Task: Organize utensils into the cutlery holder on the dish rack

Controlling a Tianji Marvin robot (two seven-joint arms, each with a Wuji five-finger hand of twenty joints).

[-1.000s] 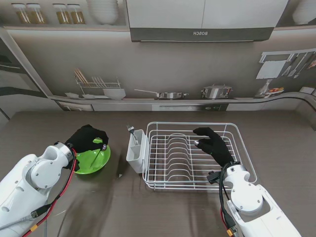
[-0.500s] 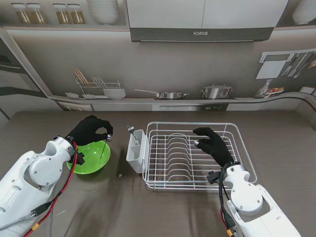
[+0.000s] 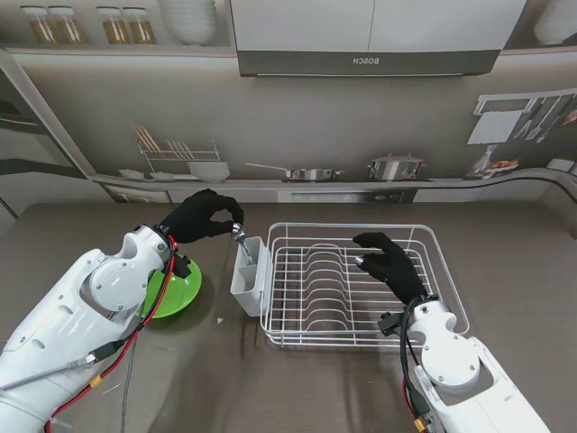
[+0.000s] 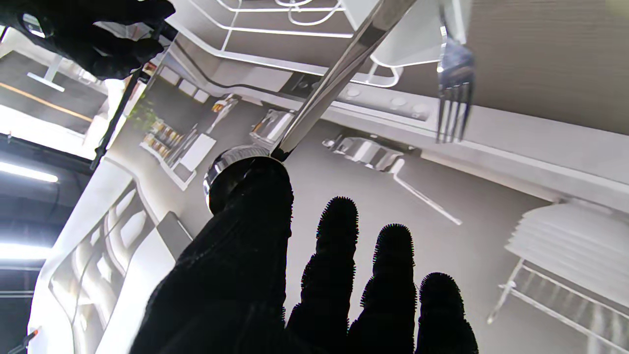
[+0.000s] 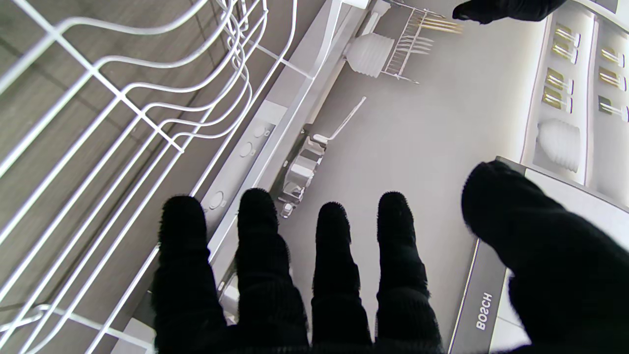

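My left hand (image 3: 206,217) is shut on a metal utensil (image 4: 314,98), pinching it by one end, and hovers just over the white cutlery holder (image 3: 249,276) on the left side of the white wire dish rack (image 3: 451,298). The utensil's other end points down toward the holder (image 4: 417,39). A fork (image 4: 454,93) stands in the holder with its tines up. My right hand (image 3: 389,262) is open above the rack's middle wires (image 5: 123,113), its fingers (image 5: 334,255) spread and holding nothing.
A green bowl (image 3: 180,293) sits on the table left of the holder, partly behind my left forearm. A small pale thing (image 3: 219,319) lies on the table in front of the holder. A wall shelf with pots runs along the back.
My left hand has risen out of the green bowl with the utensil and moved right, up to the cutlery holder. The right hand has stayed still.
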